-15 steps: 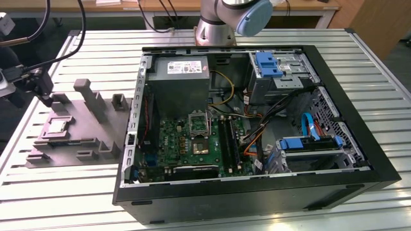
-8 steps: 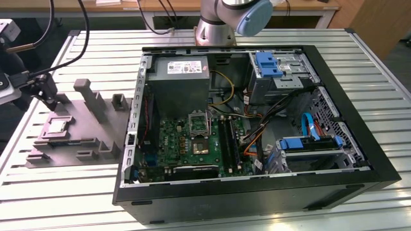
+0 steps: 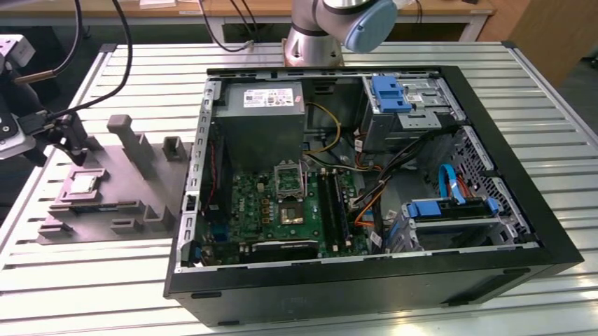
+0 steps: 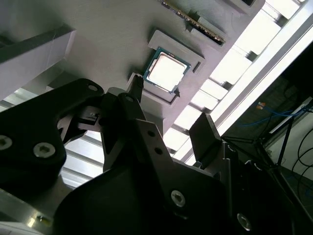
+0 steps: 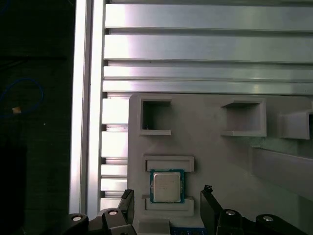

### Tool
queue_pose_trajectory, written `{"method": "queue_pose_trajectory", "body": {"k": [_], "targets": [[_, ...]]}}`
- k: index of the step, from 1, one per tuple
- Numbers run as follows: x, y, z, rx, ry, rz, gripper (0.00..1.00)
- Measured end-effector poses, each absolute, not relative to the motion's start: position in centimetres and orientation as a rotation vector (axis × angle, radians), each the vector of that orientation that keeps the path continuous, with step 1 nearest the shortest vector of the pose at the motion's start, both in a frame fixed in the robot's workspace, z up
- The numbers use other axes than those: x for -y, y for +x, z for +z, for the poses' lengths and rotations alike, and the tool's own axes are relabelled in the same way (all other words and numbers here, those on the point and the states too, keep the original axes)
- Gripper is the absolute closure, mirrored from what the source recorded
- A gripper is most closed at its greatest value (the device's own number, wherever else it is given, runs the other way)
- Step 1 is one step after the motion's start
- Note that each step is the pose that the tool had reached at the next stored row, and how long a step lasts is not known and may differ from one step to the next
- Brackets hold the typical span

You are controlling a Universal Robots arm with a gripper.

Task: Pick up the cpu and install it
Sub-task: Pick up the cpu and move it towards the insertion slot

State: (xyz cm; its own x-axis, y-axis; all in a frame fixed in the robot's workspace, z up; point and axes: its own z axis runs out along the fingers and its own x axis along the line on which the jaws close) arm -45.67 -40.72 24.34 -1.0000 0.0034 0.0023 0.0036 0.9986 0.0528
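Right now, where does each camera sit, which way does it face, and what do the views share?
Exterior view: off the arm, high up, looking down on the slatted table, the open computer case and the grey tray; the arm's base and gripper show.
First wrist view: on the arm, facing straight down at the tray; open fingers flank the chip.
Second wrist view: on the arm, looking slantwise past the fingers at the same chip.
Shared: all three show chip and tray.
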Motion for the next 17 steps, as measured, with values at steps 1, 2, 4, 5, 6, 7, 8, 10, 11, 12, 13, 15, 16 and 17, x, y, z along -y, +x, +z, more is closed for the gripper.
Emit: {"method": "queue_pose_trajectory", "body": {"k": [1,2,4,5,6,7,8,10,11,12,13,15,16,17], "targets": [[40.72,-45.67,24.29,3.138,-0.005,-0.083,0.35],[40.72,-45.67,24.29,3.138,-0.005,-0.083,0.35],[40.72,-45.67,24.29,3.138,-0.006,-0.083,0.35],[40.72,-45.67,24.29,3.138,-0.005,-0.083,0.35],[40.72,-45.67,24.29,3.138,-0.006,-0.083,0.35],[40.72,-45.67,24.29,3.138,-0.006,-0.083,0.35],[40.72,-45.67,24.29,3.138,-0.005,-0.083,0.35],[40.73,-45.67,24.27,3.138,-0.006,-0.083,0.35],[40.76,-45.67,24.25,3.138,-0.005,-0.083,0.35],[40.78,-45.66,24.21,3.139,-0.007,-0.083,0.35],[40.78,-45.66,24.15,3.139,-0.011,-0.082,0.35],[40.80,-45.64,23.90,3.139,-0.022,-0.082,0.35],[40.81,-45.62,23.73,3.139,-0.027,-0.082,0.35],[40.82,-45.60,23.56,3.139,-0.030,-0.081,0.35]]}}
